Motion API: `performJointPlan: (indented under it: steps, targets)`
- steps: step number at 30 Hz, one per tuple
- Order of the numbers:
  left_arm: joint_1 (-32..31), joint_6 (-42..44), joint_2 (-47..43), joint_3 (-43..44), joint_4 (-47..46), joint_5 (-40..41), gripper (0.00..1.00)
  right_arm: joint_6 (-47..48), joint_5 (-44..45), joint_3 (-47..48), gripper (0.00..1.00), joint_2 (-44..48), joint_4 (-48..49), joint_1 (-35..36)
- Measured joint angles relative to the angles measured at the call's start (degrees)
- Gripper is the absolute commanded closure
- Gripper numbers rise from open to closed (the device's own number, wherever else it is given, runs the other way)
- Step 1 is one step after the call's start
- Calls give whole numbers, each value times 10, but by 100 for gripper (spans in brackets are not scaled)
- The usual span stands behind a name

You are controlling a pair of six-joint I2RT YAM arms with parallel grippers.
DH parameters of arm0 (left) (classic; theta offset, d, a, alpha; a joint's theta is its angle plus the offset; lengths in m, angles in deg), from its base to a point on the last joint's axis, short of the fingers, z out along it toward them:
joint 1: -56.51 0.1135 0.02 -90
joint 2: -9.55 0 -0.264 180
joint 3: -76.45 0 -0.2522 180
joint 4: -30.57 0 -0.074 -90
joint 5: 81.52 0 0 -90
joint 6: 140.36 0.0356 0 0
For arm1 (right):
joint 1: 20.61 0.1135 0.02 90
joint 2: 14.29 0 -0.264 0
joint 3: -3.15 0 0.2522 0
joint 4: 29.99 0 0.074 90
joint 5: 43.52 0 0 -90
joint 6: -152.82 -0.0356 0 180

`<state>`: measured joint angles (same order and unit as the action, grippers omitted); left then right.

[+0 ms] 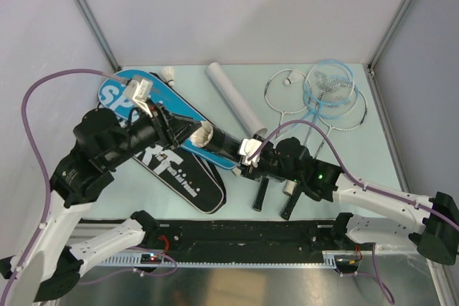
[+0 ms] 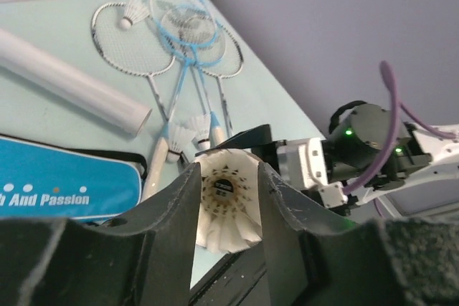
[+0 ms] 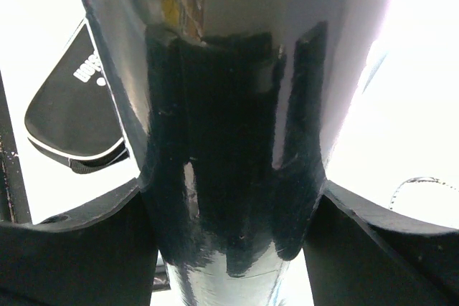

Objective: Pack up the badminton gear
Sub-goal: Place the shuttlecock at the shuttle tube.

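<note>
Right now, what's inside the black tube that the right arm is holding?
A white shuttlecock sits at the mouth of the black tube, gripped by the left tool. Anything deeper inside is hidden by the tube's dark wall.

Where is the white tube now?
In the top view, the white tube lies diagonally at the back of the table, between the blue SPORT bag on the left and the rackets on the right.

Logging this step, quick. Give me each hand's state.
Left hand: closed on a shuttlecock, at the tube's mouth.
Right hand: closed on the black tube.
</note>
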<state>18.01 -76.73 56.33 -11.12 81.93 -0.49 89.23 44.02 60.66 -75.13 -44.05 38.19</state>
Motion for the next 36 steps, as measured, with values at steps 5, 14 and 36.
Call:
performJointPlan:
  steps: [5,14,36]
  targets:
    - [0,8,25,1,29,18,55,0,0,0,71,2,0,3]
    - [3,20,32,1,66,44,75,0,0,0,71,4,0,5]
    - [8,26,45,11,73,-8,100,-11,4,0,71,-10,1,7]
